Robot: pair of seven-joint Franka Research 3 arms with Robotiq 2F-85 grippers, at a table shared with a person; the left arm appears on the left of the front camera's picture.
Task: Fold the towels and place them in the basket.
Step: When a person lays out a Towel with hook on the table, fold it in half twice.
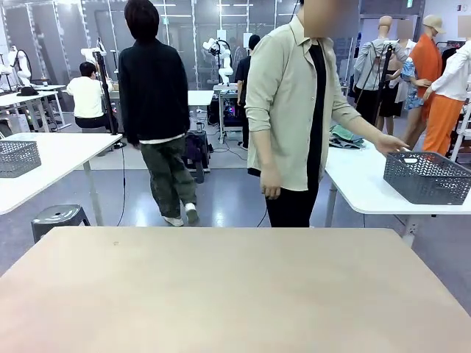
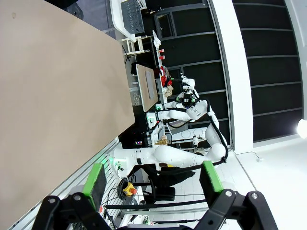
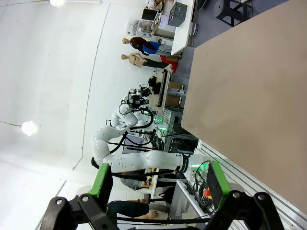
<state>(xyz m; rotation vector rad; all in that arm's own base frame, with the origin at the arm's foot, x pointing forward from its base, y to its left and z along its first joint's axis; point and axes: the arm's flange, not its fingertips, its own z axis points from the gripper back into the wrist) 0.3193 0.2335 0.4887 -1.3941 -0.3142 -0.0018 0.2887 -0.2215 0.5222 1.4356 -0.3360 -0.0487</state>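
A dark grey mesh basket (image 1: 427, 176) stands on a white side table (image 1: 364, 184) at the right, beyond my beige table (image 1: 235, 287). The person (image 1: 291, 103) stands at the far edge with one hand (image 1: 394, 144) reaching to the basket's rim. A greenish cloth bundle (image 1: 346, 137) lies on that side table; I cannot tell whether it is one of the towels. My left gripper (image 2: 154, 178) is open with nothing between its fingers, off the side of the beige table (image 2: 57, 96). My right gripper (image 3: 158, 179) is likewise open and empty, beside the table (image 3: 249, 86).
A second grey mesh basket (image 1: 18, 158) sits on a white table at the far left, with a grey stool (image 1: 59, 215) below it. Another person (image 1: 158, 110) walks away behind the table. The other arm (image 2: 163, 155) shows white beyond my left fingers.
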